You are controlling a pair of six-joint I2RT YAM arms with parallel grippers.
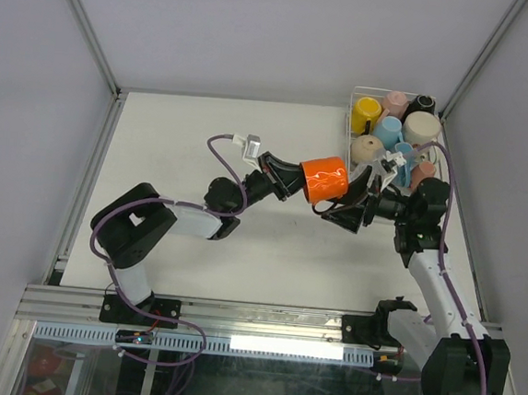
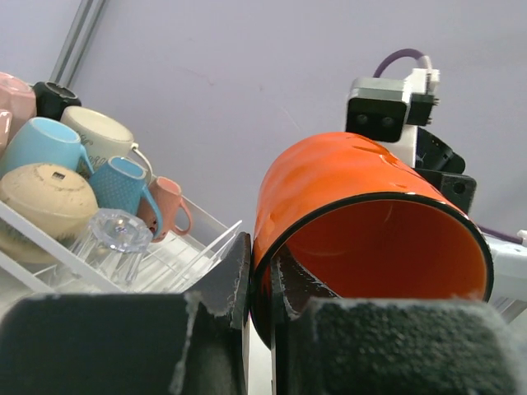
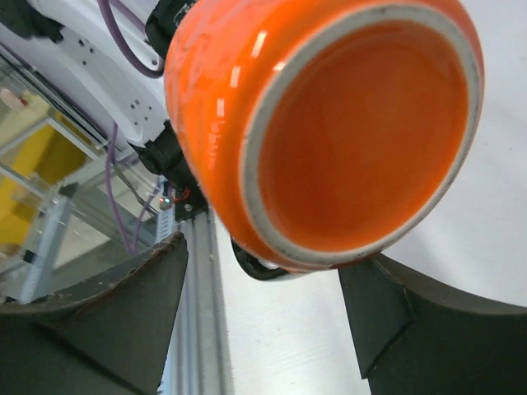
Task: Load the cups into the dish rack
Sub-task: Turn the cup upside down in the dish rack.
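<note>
So the left gripper (image 1: 302,184) has its jaws pinched on the rim of the orange mug (image 1: 326,178), with one finger inside the mouth and one outside. You can see that really clearly in the left wrist view. The mug is held on its side, up off the white table (image 1: 204,137), with its mouth facing the left arm and its base facing the right one.

The right gripper (image 1: 349,203) is right at the base end of the mug. Its jaws are spread wide, one finger on each side in its own wrist view, and neither looks like it's touching the mug.

The dish rack (image 1: 352,104) sits in the far right corner of the table, just beyond the mug, and it's already pretty full:
- yellow mug (image 1: 367,108)
- pink mug (image 1: 395,102)
- black mug (image 1: 424,103)
- big cream mug (image 1: 421,128)
- light blue mug (image 1: 387,130)
- beige mug (image 1: 367,149), bottom up
- glass tumbler (image 2: 115,239), upside down at the near edge of the rack
- another blue mug (image 2: 122,185) and a salmon pink one (image 2: 169,206) just behind the tumbler
</note>
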